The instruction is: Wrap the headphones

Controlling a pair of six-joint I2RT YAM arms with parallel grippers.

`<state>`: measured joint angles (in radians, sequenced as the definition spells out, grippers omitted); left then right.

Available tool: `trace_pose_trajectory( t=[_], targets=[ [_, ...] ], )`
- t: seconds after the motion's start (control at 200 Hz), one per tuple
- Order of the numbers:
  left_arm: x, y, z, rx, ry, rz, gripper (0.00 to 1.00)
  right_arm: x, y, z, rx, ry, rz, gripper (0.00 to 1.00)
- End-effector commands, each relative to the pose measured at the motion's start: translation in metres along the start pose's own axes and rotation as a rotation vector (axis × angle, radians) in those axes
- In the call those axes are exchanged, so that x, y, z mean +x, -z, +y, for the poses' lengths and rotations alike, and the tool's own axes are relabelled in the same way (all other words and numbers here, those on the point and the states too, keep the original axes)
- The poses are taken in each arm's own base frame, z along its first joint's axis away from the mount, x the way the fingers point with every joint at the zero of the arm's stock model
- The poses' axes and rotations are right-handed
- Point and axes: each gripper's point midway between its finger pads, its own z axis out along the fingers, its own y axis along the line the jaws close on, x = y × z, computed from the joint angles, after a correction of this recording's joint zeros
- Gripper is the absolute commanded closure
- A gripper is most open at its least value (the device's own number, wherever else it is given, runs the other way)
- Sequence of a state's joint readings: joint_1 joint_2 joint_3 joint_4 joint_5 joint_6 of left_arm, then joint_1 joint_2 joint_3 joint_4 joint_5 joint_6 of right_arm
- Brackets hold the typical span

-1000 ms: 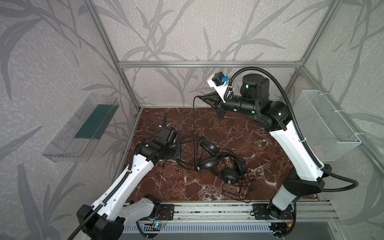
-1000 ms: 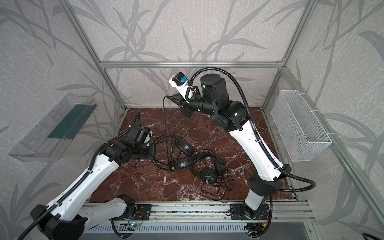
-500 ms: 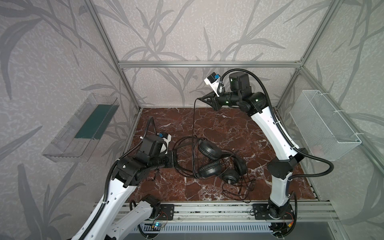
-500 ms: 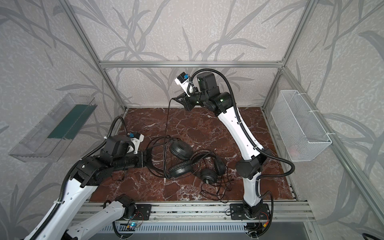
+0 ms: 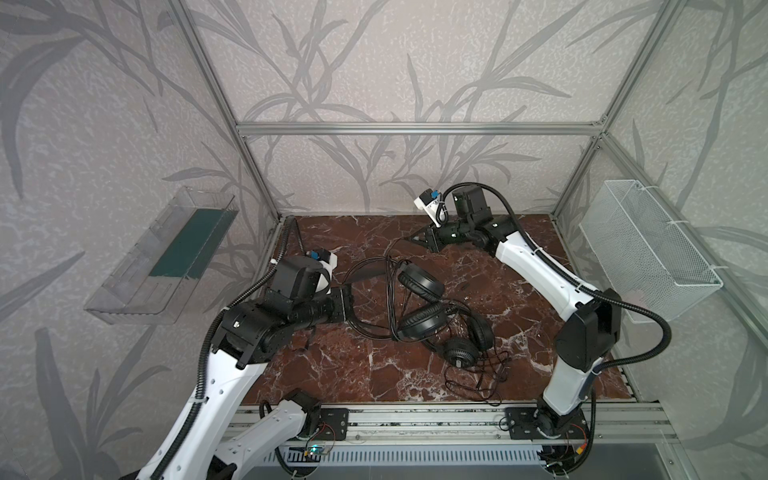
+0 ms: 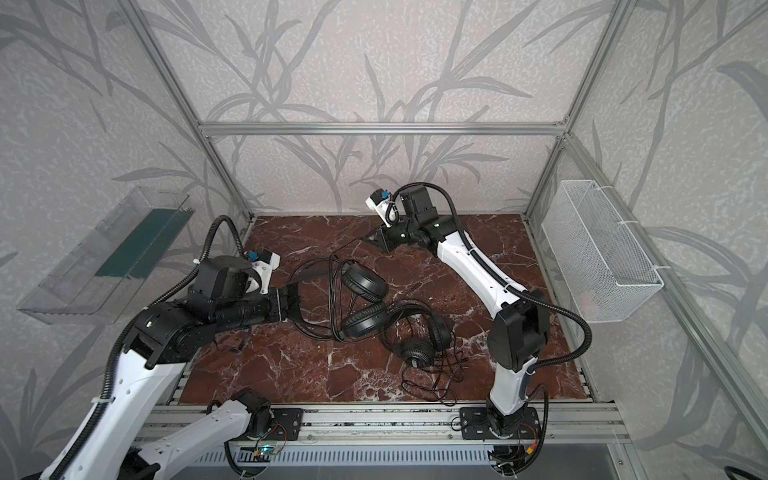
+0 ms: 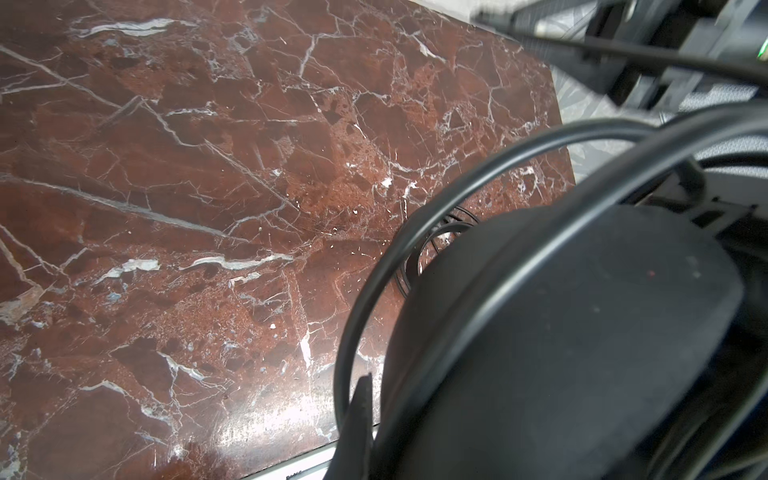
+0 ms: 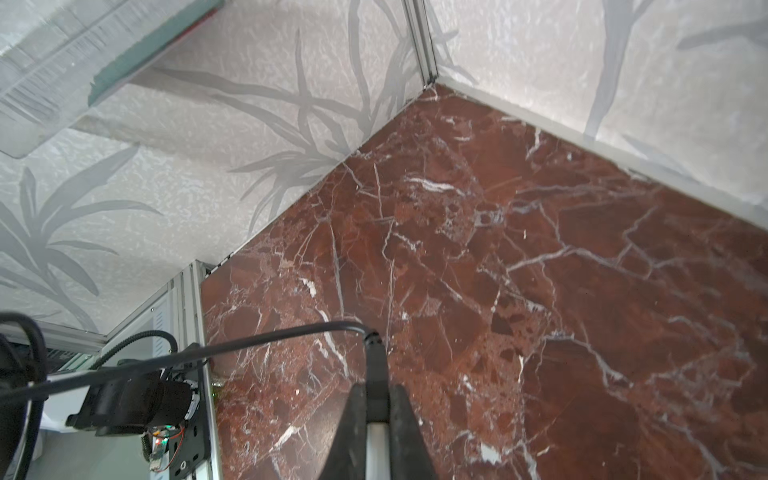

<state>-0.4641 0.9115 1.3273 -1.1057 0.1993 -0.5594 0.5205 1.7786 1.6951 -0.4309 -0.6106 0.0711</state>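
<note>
Two black headphones lie tangled mid-table in both top views. One headset has its earcups (image 5: 419,282) (image 6: 363,284) stacked, and its headband (image 5: 365,272) arches left into my left gripper (image 5: 350,296) (image 6: 296,300), which is shut on it. In the left wrist view the headband (image 7: 582,332) fills the frame beside one fingertip (image 7: 362,399). The other headset (image 5: 459,351) (image 6: 415,351) lies flat, nearer the front. My right gripper (image 5: 409,240) (image 6: 368,240) hangs low at the back, shut on the plug (image 8: 376,365) of the thin cable (image 8: 270,338).
A clear bin (image 5: 166,257) with a green floor hangs on the left wall. On the right wall hangs a white wire basket (image 5: 648,249). Loose cable loops (image 5: 478,382) lie near the front rail (image 5: 415,424).
The right gripper has come down from high above the table to just over its back part, still holding the plug, and the cable has slackened. The left arm has re-posed, keeping the headband.
</note>
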Motion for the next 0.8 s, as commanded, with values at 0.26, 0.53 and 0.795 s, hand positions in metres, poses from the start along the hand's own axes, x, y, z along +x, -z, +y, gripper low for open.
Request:
trace_pose_trajectory(
  t=[0.26, 0.53, 0.795],
  targets=[
    [-0.063, 0.014, -0.025, 0.101, 0.136, -0.230, 1.00, -0.011, 0.042, 0.034, -0.090, 0.002, -0.202, 1.00],
    [-0.064, -0.008, 0.003, 0.033, 0.269, -0.223, 1.00, -0.004, 0.056, 0.055, -0.160, -0.019, -0.194, 1.00],
    [-0.063, -0.014, 0.037, -0.011, 0.448, -0.262, 1.00, 0.014, 0.061, 0.047, -0.085, -0.048, -0.199, 1.00]
  ],
)
